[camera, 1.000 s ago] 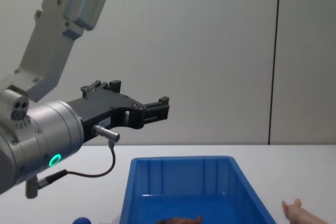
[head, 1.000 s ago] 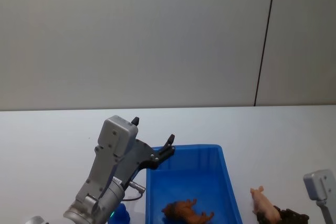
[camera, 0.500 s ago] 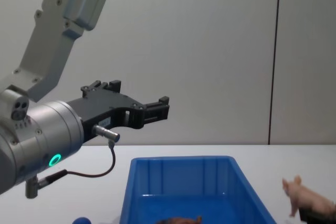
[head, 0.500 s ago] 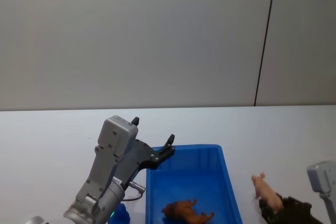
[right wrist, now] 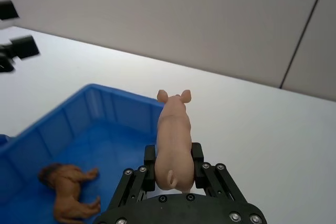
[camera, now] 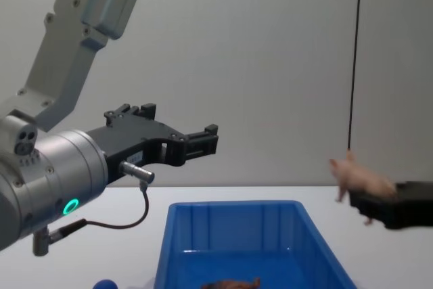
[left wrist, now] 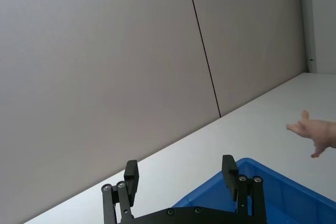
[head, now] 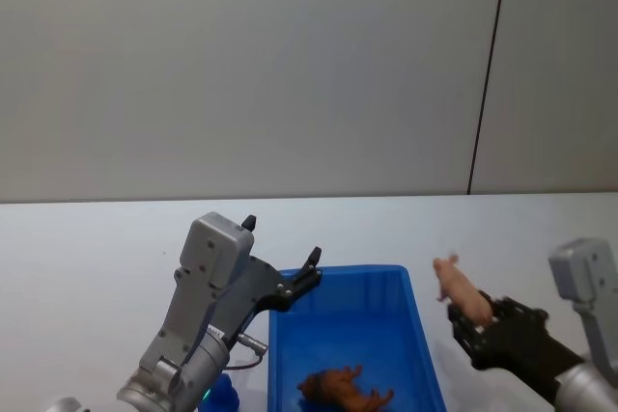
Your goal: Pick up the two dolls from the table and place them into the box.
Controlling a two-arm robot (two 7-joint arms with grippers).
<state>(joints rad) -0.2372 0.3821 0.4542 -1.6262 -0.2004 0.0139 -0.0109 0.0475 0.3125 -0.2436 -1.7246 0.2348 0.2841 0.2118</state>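
Observation:
The pale pink pig doll (head: 457, 287) (right wrist: 174, 137) (camera: 357, 179) hangs in the air just right of the blue box (head: 290, 335) (camera: 233, 218), held by my right gripper (head: 475, 321) (right wrist: 173, 163), which is shut on its rear half. The orange-brown lion doll (head: 346, 388) (right wrist: 68, 192) lies on its side on the box floor. My left gripper (head: 307, 272) (camera: 206, 137) (left wrist: 181, 174) hovers open above the box's far left corner, holding nothing. The white table (head: 97, 238) lies beneath both.
A small blue round object (head: 220, 395) (camera: 105, 285) sits on the table left of the box, under my left arm. A grey wall with a dark vertical seam (head: 488, 74) stands behind the table.
My right gripper has lifted the pig doll off the table, up and leftward toward the box. The left arm and the lion doll have not moved.

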